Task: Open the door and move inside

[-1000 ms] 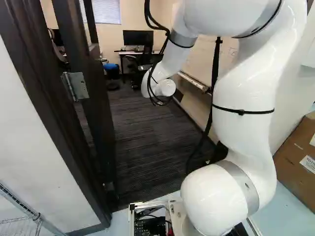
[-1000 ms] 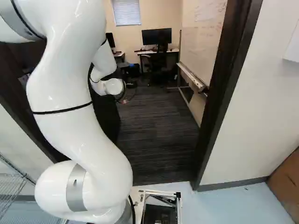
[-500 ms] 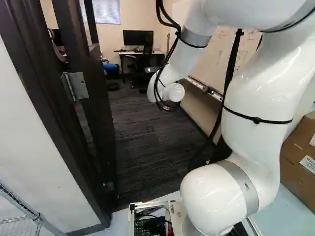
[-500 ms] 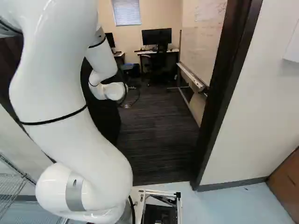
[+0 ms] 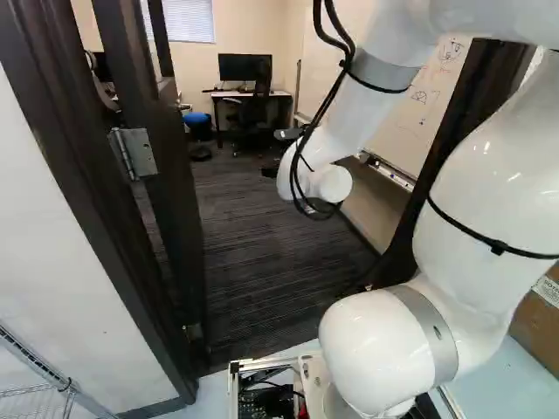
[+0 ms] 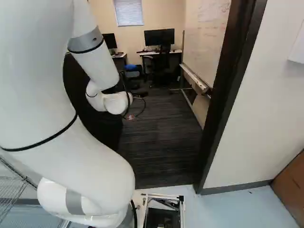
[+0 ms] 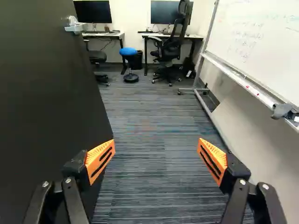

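Note:
The dark door (image 5: 175, 201) stands open into the room, its hinge (image 5: 135, 153) showing in the left base view. My gripper (image 5: 288, 134) is mostly hidden behind the arm's white wrist there, inside the doorway. In the wrist view the gripper (image 7: 156, 156) is open, its orange pads wide apart with only carpet seen between them. The door's black face (image 7: 46, 102) lies beside one finger; whether they touch I cannot tell. A silver handle (image 7: 74, 25) shows near the door's far edge.
The door frame's other post (image 6: 232, 85) borders the opening. Beyond lie dark carpet (image 7: 149, 121), a whiteboard (image 7: 261, 42) on a wheeled stand opposite the door, desks, a black chair (image 7: 170, 46) and a blue stool (image 7: 128, 52). A wire rack (image 5: 39, 371) stands outside.
The arm has swung: in the left base view its wrist has shifted right and down, and its upper arm has leaned right. The base and the door have stayed put.

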